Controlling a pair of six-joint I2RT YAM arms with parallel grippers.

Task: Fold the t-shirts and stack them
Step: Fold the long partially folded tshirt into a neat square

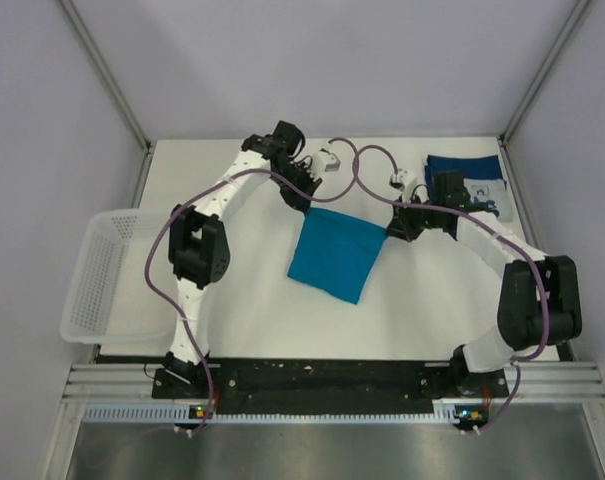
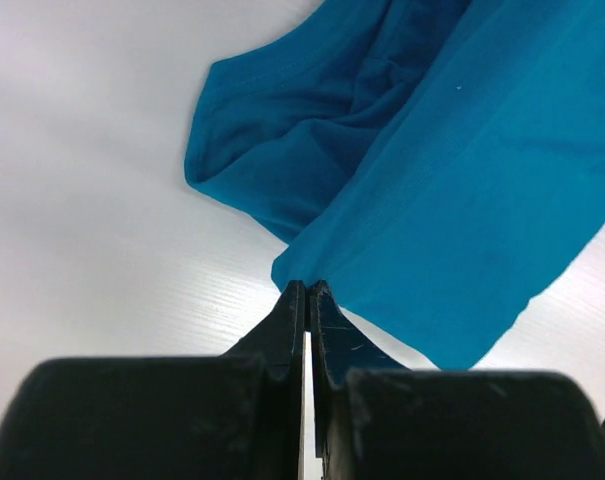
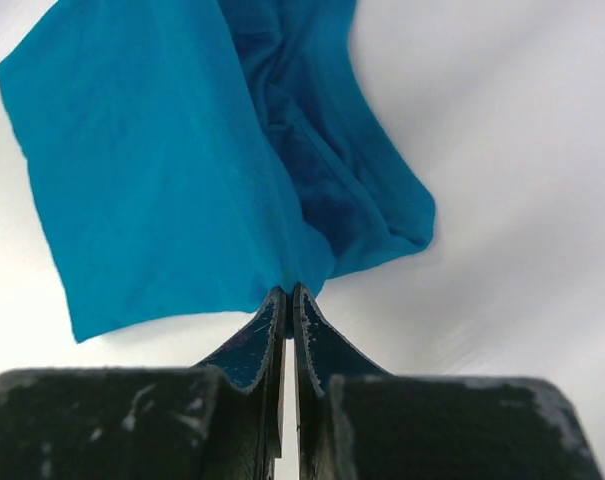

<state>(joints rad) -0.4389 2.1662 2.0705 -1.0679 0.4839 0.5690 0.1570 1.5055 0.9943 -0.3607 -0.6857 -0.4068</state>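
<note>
The teal-blue t-shirt [image 1: 334,253] hangs folded over the middle of the table, held up by its two top corners. My left gripper [image 1: 307,203] is shut on its left corner; the left wrist view shows the tips [image 2: 307,288] pinching the teal cloth [image 2: 462,200]. My right gripper [image 1: 390,228] is shut on the right corner, its tips [image 3: 288,290] clamped on the teal fabric [image 3: 162,180]. The dark navy t-shirt [image 1: 465,170] with a pale print lies folded at the far right of the table, partly hidden behind the right arm.
A white mesh basket [image 1: 107,280] stands at the table's left edge. Purple cables loop over both arms. Grey walls close in the table at the back and sides.
</note>
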